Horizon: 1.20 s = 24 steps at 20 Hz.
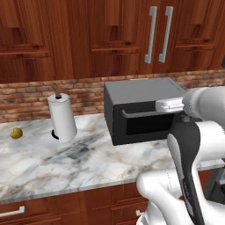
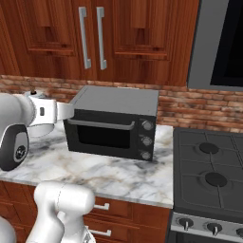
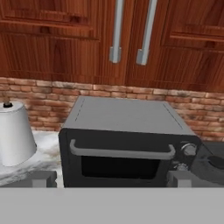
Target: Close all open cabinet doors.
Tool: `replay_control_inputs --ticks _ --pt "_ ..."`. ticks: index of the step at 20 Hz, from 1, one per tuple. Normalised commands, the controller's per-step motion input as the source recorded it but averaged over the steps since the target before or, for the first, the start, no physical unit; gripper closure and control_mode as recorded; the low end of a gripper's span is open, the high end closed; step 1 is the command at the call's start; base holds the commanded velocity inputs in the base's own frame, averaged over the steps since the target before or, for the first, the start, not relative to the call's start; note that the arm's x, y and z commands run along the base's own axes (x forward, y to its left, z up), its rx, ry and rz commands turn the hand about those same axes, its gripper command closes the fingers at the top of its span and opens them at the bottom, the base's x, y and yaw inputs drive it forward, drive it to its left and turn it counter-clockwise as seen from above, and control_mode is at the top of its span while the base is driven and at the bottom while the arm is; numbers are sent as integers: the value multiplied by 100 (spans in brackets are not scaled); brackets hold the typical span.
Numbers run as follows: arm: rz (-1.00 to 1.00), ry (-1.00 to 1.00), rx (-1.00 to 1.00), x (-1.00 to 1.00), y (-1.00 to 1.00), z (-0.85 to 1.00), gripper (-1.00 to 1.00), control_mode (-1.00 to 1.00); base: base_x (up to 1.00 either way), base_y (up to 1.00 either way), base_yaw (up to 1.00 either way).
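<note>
Careful: the cabinet doors [image 3: 131, 35] above the toaster oven [image 3: 127, 144] look flush already, your gripper [image 3: 109, 181] hangs low before the oven with its two fingers spread and empty, so raising it blindly risks clipping the oven or the paper towel roll [image 1: 62, 116].

You see reddish-brown cabinet doors [image 1: 118, 39] with silver-grey handles [image 1: 150, 35], a red brick backsplash [image 1: 83, 94], a grey-veined white marble counter [image 1: 70, 162], and a dark grey toaster oven [image 1: 145, 110].

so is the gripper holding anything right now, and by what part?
Nothing held. In the hand view the gripper is open, its fingertips wide apart with only the toaster oven beyond, short of the cabinet doors.
</note>
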Motion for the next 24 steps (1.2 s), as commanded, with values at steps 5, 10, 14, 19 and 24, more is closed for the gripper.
replay_control_inputs --ticks 5,10,14,19,24 --pt "10 6 0 -30 0 0 -100 -100 0 0 0" --pt "12 4 0 -22 0 0 -100 -100 0 0 0" --pt "8 7 0 -14 0 0 -100 -100 0 0 0" --pt "-3 4 0 -35 0 -2 -100 -100 0 0 0" --pt "-16 12 0 -54 -4 2 -100 -100 0 0 0"
